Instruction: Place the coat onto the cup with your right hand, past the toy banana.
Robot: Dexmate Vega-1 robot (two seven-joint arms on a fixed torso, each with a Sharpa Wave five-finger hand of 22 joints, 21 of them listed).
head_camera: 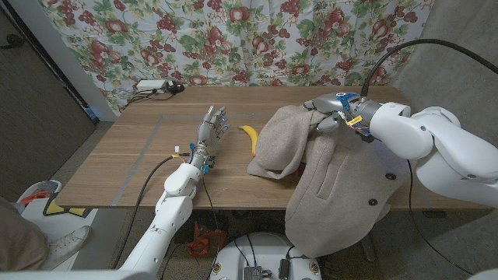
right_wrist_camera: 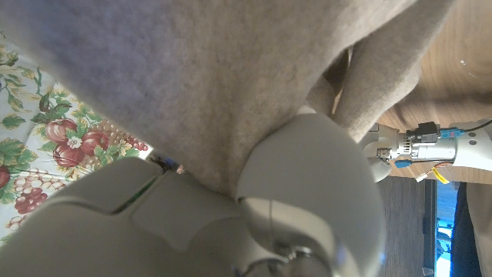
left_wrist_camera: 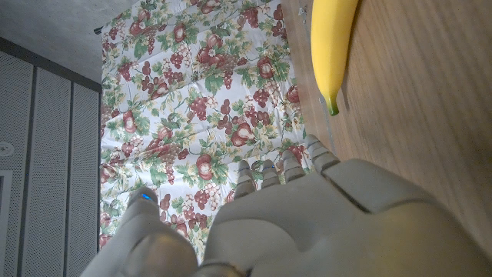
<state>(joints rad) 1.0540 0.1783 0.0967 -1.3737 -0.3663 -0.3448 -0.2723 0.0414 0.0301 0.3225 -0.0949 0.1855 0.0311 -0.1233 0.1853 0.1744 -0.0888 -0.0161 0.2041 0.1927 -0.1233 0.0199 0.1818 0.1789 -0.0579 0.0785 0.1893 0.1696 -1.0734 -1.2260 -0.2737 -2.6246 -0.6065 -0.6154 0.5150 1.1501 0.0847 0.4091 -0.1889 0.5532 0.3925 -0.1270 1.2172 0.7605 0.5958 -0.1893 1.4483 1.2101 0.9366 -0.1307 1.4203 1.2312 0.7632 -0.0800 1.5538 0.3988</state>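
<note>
Right hand [head_camera: 333, 109] is gripping the beige coat [head_camera: 327, 183] at its upper edge, fabric bunched in its fingers; the coat is lying across the table [head_camera: 140, 155] right of the banana [head_camera: 250, 135], its lower part hanging over the near edge. Left hand [head_camera: 211, 127] is standing beside the banana, fingers apart, holding nothing. Cup is not discernible under the cloth.

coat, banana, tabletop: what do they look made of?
Coat: thick beige woven cloth, wool-like, matte with a fuzzy nap close up in the right wrist view; dark buttons. It drapes in soft folds where the right hand grips it.
Toy banana: smooth, slightly glossy yellow with a green tip, probably plastic.
Table: brown wood grain, satin finish; solid wood or laminate, cannot tell.
</note>
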